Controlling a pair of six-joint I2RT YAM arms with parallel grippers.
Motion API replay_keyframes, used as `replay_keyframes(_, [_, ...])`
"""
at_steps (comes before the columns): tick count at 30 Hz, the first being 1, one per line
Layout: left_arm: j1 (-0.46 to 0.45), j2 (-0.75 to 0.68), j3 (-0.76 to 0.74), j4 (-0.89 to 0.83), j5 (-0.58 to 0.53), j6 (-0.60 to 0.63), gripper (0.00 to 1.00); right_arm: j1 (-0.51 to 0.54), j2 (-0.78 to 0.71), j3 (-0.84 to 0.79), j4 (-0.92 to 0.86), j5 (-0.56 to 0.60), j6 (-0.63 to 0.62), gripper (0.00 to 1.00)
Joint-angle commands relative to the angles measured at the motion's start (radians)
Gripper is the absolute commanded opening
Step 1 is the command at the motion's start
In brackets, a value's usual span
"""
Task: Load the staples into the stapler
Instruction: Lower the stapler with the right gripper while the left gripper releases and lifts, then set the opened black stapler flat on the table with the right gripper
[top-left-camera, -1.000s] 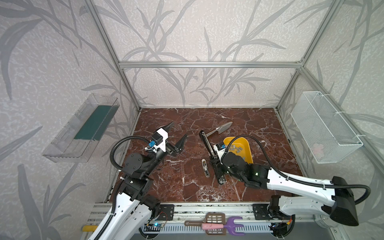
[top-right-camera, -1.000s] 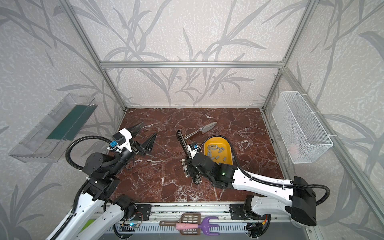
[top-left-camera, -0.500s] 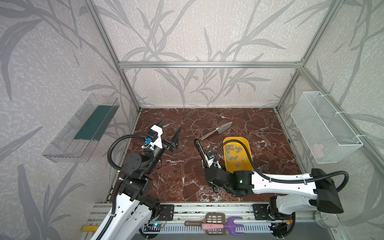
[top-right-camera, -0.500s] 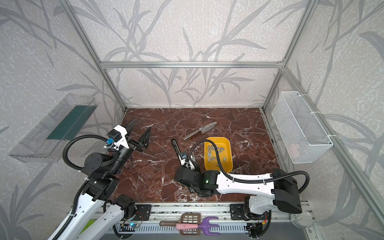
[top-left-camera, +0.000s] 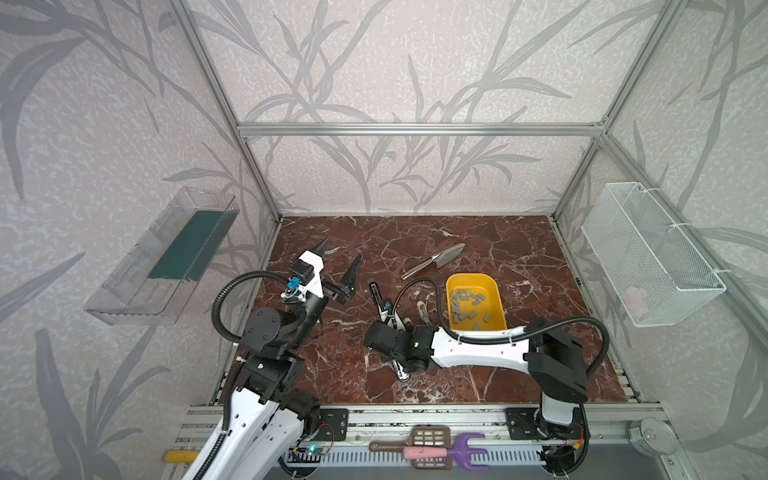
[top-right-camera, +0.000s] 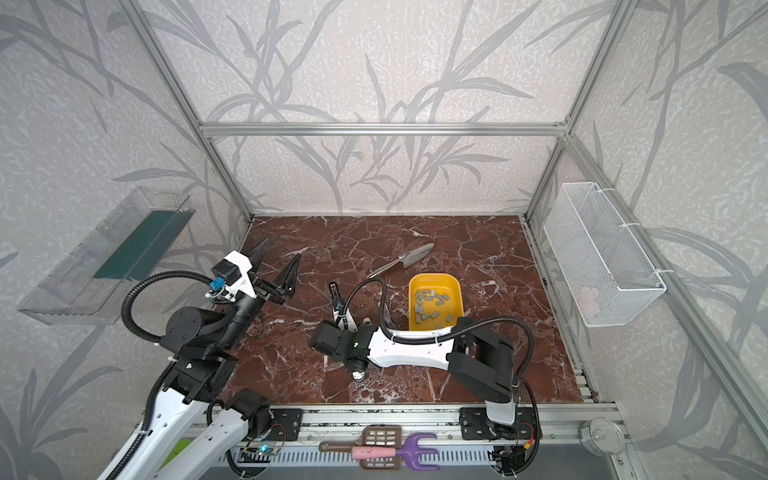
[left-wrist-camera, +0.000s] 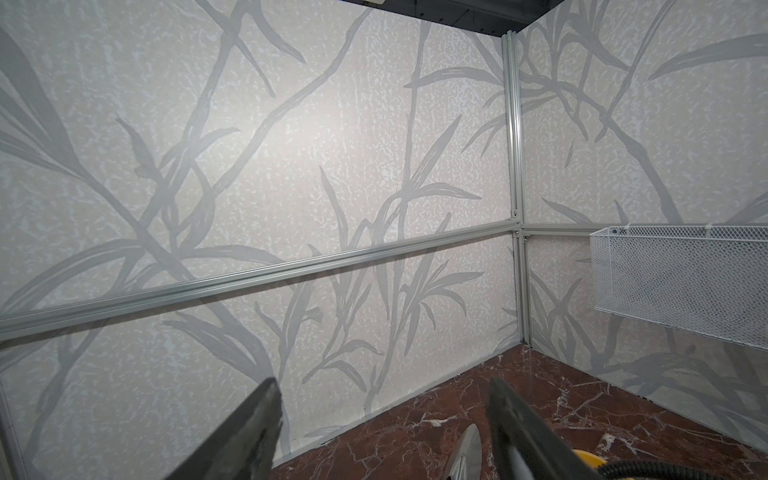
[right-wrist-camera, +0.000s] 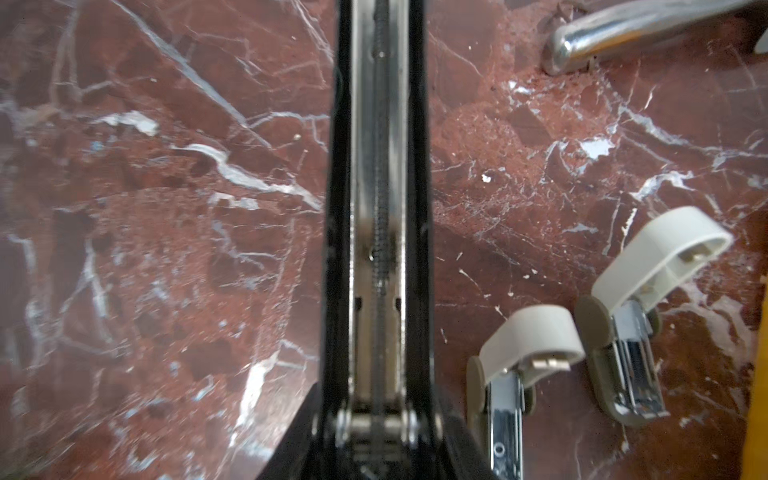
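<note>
stapler (top-left-camera: 376, 293), lid open, has been dragged away from the tray (top-left-camera: 470, 281), clamped in the right tool (top-left-camera: 390, 322); staples (top-left-camera: 467, 296) lie inside that tray, so loading waits; left tool (top-left-camera: 340, 251) gapes empty.

Bare marble worktop (top-left-camera: 415, 237) lies free from 11 to 2 o'clock along the back wall, and at 3 o'clock. The centre is crowded: black stapler (top-left-camera: 377, 296), two small beige staplers (right-wrist-camera: 528, 353), yellow tray (top-left-camera: 471, 277), trowel (top-left-camera: 434, 261). The right arm (top-left-camera: 478, 353) bars 5 o'clock; the spread left claw (top-left-camera: 341, 249) hangs at 10.
</note>
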Motion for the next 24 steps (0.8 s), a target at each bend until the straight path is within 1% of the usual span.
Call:
replay_keyframes(1, [0.007,-0.009,0.004,0.023,0.025,-0.014,0.78,-0.019,0.045,0.081,-0.008,0.024,-0.01,0.0])
replay_keyframes(3, [0.008,-0.01,0.003,0.025,0.026,-0.014,0.77,-0.034,0.088,0.114,-0.026,-0.002,-0.011,0.0])
replay_keyframes(10, [0.009,-0.007,0.004,0.027,0.039,-0.015,0.77,-0.04,0.172,0.175,-0.066,0.022,-0.02,0.0])
replay_keyframes(14, [0.01,-0.006,0.004,0.028,0.044,-0.017,0.77,-0.044,0.188,0.183,-0.071,0.017,-0.021,0.0])
replay_keyframes(19, [0.01,-0.006,0.003,0.029,0.048,-0.017,0.77,-0.062,0.213,0.183,-0.072,-0.035,-0.011,0.0])
replay_keyframes(24, [0.01,-0.008,0.003,0.029,0.053,-0.016,0.77,-0.08,0.218,0.183,-0.108,-0.013,0.006,0.0])
